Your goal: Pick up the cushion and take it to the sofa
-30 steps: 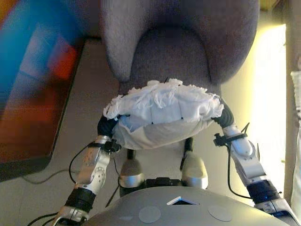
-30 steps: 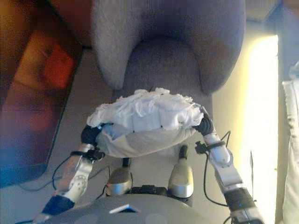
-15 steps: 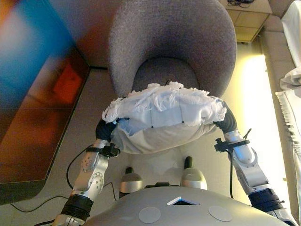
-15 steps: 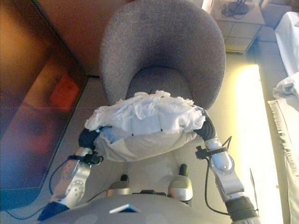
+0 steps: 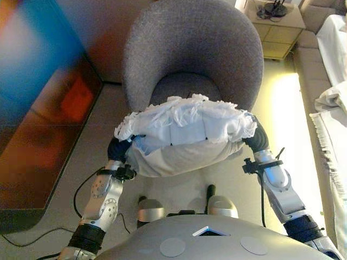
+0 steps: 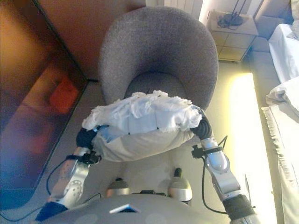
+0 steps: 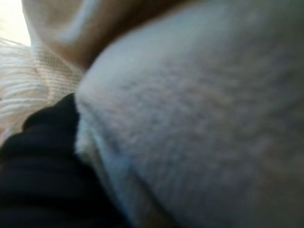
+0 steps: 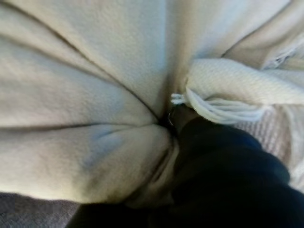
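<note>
White fringed cushion [image 5: 187, 132] between left hand [image 5: 119, 147] and right hand [image 5: 257, 140] — fingers hidden, grip unclear.

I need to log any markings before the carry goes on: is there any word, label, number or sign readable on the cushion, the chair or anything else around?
None can be read.
Cushion: white fringe and plain cloth, no tag or print in view.
Grey armchair: plain fabric, no label.
Small side table: dark items on top, no text visible.
Dark glossy panel: only blurred orange and blue reflections, no legible characters.
</note>
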`<state>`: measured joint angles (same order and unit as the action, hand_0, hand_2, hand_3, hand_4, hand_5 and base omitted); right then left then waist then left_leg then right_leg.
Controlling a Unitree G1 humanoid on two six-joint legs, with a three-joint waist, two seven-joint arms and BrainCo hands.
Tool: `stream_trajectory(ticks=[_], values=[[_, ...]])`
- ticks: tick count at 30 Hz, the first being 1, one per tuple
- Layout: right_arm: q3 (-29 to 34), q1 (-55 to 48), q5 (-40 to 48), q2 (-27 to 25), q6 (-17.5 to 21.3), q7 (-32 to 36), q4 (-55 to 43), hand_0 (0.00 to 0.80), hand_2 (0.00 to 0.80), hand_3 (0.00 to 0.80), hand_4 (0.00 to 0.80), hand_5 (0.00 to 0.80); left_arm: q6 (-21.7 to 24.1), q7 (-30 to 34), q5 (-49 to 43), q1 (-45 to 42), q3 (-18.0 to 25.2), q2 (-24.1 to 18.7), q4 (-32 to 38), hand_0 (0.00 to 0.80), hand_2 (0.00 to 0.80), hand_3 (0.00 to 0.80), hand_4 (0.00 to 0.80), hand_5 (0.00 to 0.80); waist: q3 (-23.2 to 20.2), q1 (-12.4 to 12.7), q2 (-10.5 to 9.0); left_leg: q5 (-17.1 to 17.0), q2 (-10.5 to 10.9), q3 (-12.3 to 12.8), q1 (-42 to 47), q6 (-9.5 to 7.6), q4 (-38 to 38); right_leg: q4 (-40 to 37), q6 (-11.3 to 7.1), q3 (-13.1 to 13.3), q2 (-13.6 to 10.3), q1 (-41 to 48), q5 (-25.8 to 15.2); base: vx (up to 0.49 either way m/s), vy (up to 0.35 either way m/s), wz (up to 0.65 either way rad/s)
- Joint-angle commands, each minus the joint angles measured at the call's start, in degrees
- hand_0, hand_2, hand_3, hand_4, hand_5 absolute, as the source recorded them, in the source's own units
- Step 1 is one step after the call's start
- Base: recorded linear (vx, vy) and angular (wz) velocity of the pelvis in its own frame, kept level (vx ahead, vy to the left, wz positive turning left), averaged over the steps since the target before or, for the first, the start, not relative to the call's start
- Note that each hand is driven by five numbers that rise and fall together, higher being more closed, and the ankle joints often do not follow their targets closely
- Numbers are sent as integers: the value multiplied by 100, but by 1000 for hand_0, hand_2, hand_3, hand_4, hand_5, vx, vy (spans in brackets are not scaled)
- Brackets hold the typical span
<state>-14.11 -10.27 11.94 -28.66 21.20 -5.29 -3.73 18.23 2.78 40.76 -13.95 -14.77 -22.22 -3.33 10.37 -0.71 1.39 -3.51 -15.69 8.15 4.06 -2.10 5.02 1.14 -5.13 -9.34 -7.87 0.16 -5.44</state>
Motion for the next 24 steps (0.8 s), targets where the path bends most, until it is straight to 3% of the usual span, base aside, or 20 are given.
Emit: stream_trajectory(ticks=[1,2,6,9,13,17,18,19,21,24], values=[[-29,503,100,52,797,43,-828,800,800,800,800,800,678,172,231,519,132,154,861,800,800,800,800,800,37,34,-358,45,63,-356,-382,914,912,136,111,44,72,777,869,85,-119,-2],[-26,492,135,56,831,140,-867,800,800,800,800,800,693,127,218,435,211,171,952,800,800,800,800,800,33,96,-330,213,397,-473,-386,812,774,156,118,144,145,787,890,119,-99,-32],[-103,565,-43,129,819,10,-907,800,800,800,800,800,661,32,236,518,232,170,1039,800,800,800,800,800,75,260,-206,33,869,-348,-657,810,318,40,135,195,329,1031,1003,161,-43,-48],[-218,701,-151,217,723,-61,-856,800,800,800,800,800,780,-155,109,616,104,237,983,800,800,800,800,800,66,449,-91,-305,1197,-471,-979,790,-156,24,178,411,521,1336,1225,294,2,19],[-255,620,-182,264,669,-24,-919,800,800,800,800,800,859,-171,52,489,90,294,988,800,800,800,800,800,14,645,-18,-761,1212,-556,-1230,806,-686,130,244,762,694,1714,1582,376,24,10],[-227,532,-115,230,696,-3,-952,800,800,800,800,800,965,-109,15,397,112,287,994,800,800,800,800,800,-7,773,44,-1021,942,-799,-1463,894,-725,337,297,1044,770,1864,1882,366,93,-46],[-223,563,-50,216,690,17,-950,800,800,800,800,800,991,-112,33,409,138,276,985,800,800,800,800,800,11,792,37,-981,811,-901,-1502,915,-651,474,279,1075,716,1863,2005,405,133,-57],[-233,584,-2,198,699,12,-944,800,800,800,800,800,1027,-103,58,442,144,248,957,800,800,800,800,800,29,754,-39,-823,812,-862,-1457,900,-594,608,242,1001,593,1863,2129,441,168,-74],[-201,613,53,197,737,-6,-888,800,800,800,800,800,994,-80,130,589,156,169,867,800,800,800,800,800,10,689,-90,-570,787,-541,-1456,817,-413,790,128,796,396,1869,2198,405,168,-82],[-118,586,230,194,758,-15,-935,800,800,800,800,800,924,49,99,699,162,40,841,800,800,800,800,800,-108,707,-247,-216,1006,-551,-1550,565,-22,1268,-117,809,109,1880,1857,389,119,-27]])
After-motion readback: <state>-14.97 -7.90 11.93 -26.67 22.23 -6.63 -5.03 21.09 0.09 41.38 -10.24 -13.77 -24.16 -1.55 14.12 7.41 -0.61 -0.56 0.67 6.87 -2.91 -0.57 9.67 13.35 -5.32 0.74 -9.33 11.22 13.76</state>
